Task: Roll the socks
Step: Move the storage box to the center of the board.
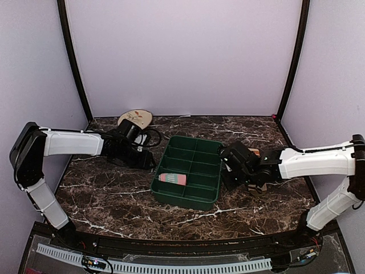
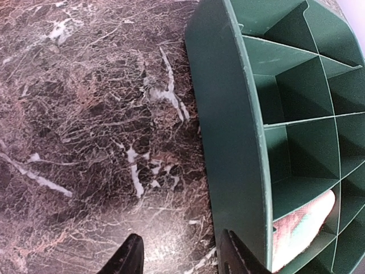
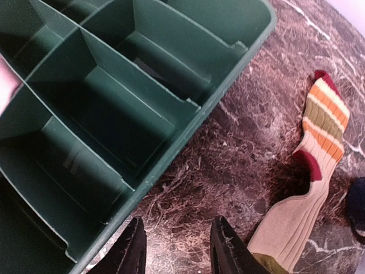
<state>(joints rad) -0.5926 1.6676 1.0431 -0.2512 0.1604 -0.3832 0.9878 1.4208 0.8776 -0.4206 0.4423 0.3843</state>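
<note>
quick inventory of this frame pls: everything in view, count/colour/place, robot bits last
tray: 1, dark green, split into compartments, middle of the table
pink sock: 1, pink with mint-green and white bands, rolled, in the tray's near-left compartment
tan sock: 1, tan with an orange, green and red striped cuff, lying flat and unrolled on the table right of the tray
plate: 1, beige with a pattern, far left of the table by the back wall, partly hidden by the left arm
table: 1, dark brown marble with white veins
left gripper: 1, black fingers, open and empty, over the table at the tray's left wall
right gripper: 1, black fingers, open and empty, at the tray's right edge, tan sock beside it
</note>
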